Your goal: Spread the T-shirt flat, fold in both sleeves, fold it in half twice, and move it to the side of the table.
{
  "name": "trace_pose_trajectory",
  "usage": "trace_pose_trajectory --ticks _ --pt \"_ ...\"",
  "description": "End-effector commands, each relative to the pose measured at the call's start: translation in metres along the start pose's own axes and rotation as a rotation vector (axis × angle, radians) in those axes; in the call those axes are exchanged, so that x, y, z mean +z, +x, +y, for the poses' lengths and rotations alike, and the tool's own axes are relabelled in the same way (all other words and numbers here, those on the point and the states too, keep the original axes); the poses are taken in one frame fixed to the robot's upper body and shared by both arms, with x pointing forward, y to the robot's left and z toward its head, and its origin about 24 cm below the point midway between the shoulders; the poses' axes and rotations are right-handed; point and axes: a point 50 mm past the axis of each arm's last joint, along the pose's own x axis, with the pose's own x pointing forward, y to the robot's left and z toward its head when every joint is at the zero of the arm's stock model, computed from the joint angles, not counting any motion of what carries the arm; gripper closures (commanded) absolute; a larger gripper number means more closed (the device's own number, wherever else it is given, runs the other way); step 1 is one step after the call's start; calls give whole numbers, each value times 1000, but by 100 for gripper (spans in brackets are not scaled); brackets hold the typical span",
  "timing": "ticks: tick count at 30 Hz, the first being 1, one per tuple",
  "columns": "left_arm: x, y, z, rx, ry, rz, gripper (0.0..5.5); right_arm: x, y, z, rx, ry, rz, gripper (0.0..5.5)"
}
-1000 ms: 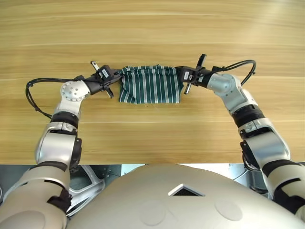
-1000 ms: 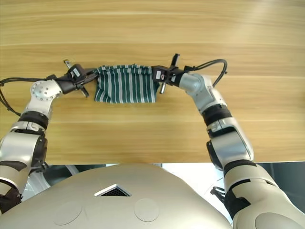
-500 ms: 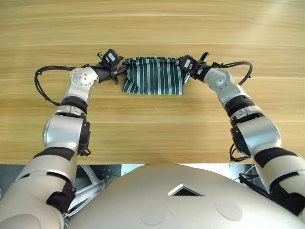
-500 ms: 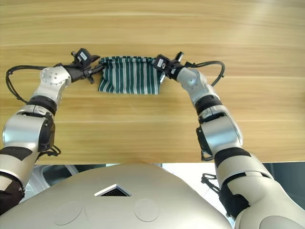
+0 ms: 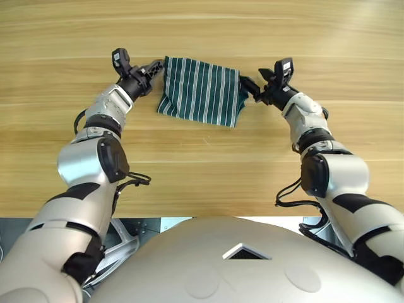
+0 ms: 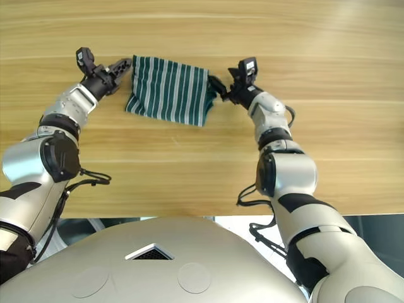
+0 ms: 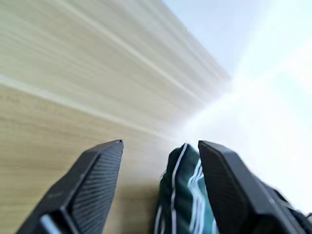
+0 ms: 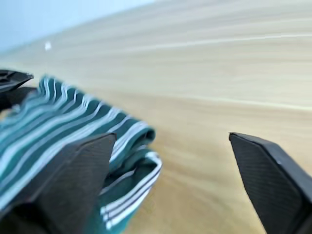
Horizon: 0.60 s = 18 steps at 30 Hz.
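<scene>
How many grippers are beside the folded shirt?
2. The left gripper is open at the far left corner of the shirt; the right gripper is open at its right edge.

The folded dark-green T-shirt with white stripes (image 5: 201,91), lying between the two grippers, is soft matt cloth, its edge rumpled into small rolls just beside the right gripper (image 5: 247,84). The pale wooden table (image 5: 202,164) under both grippers is smooth, with fine straight grain and a low satin sheen. The black fingers (image 7: 95,183) of the left gripper (image 5: 153,68) look like hard matt plastic with fine parallel ridges.
</scene>
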Motion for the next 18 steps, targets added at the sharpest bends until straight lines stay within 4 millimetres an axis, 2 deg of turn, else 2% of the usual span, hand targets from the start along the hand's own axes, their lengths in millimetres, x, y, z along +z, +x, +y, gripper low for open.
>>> trace_pose_trajectory --ticks 1,3,4,6,8,13,15,18 --pt "17 2 2 108 -153 -163 265 21 -7 -19 -102 212 -137 47" --pt "26 -3 8 153 -208 -262 265 30 -13 -28 -145 246 -205 12" --pt "35 -8 9 106 -225 -341 265 40 -18 -34 -164 234 -271 12" --pt "51 -20 11 -15 -140 -463 265 59 -23 -36 -140 124 -380 12" --pt "50 -28 7 -145 72 -489 291 66 -15 -18 -81 -132 -393 10" --pt "34 -31 -18 -412 473 -479 402 58 18 41 1 -772 -306 127" --pt "22 -31 -24 -463 611 -429 447 52 29 61 50 -928 -288 176" --pt "13 -32 -26 -498 711 -380 514 40 40 83 108 -1084 -260 248"
